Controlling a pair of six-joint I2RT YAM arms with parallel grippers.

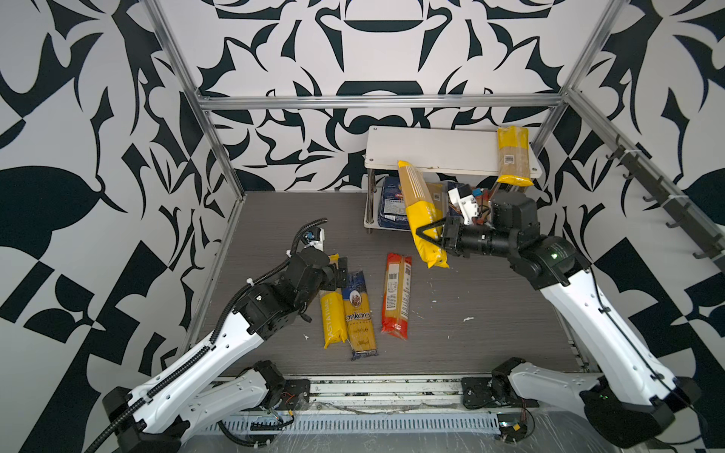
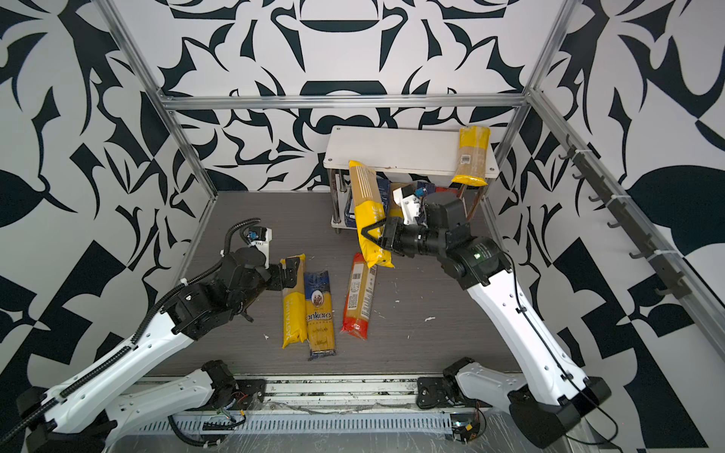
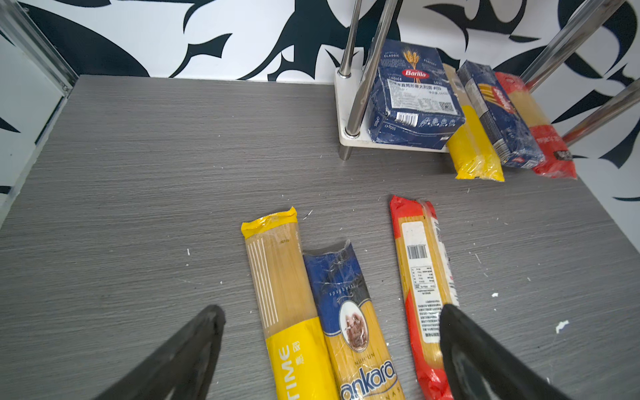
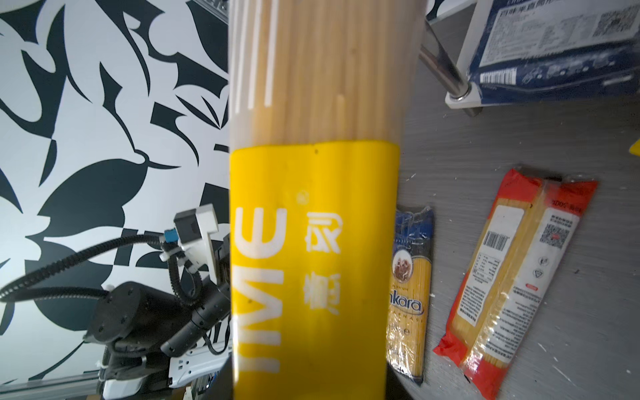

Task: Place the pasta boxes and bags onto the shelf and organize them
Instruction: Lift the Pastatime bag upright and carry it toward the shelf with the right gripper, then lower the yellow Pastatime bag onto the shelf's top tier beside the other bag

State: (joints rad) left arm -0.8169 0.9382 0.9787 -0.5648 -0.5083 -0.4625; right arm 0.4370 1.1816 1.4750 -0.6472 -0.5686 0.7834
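**Ana:** How much is on the shelf (image 1: 431, 145) by now?

**Ben:** Five packages. The shelf's lower board carries the wide Barilla box (image 3: 412, 100), the lower yellow bag (image 3: 474, 149), the narrow Barilla box (image 3: 498, 117) and the lower red bag (image 3: 540, 128), side by side. The top yellow bag (image 1: 513, 157) lies across the upper board at the end nearest the right arm, and its front end hangs over the edge.

**Ana:** And the right pincer (image 1: 425, 235)?

**Ben:** It is clamped across the printed part of the held yellow bag (image 1: 421, 211). The bag is tilted in front of the shelf, off the counter (image 1: 490, 313), and in both top views its upper end reaches the upper board's front edge. It is not yet set down.

**Ana:** The left pincer (image 1: 339, 270)?

**Ben:** Spread wide and holding nothing. It hovers over the shelf-side ends of the counter yellow bag (image 1: 332, 313) and the ankara bag (image 1: 359, 317).

**Ana:** So what remains?

**Ben:** The held bag has to land, probably on the upper board. Three bags lie on the counter well in front of the shelf: those two touching, and the counter red bag (image 1: 397, 298) just beside them. That puts the job a little past halfway. The overhanging top bag may need straightening.
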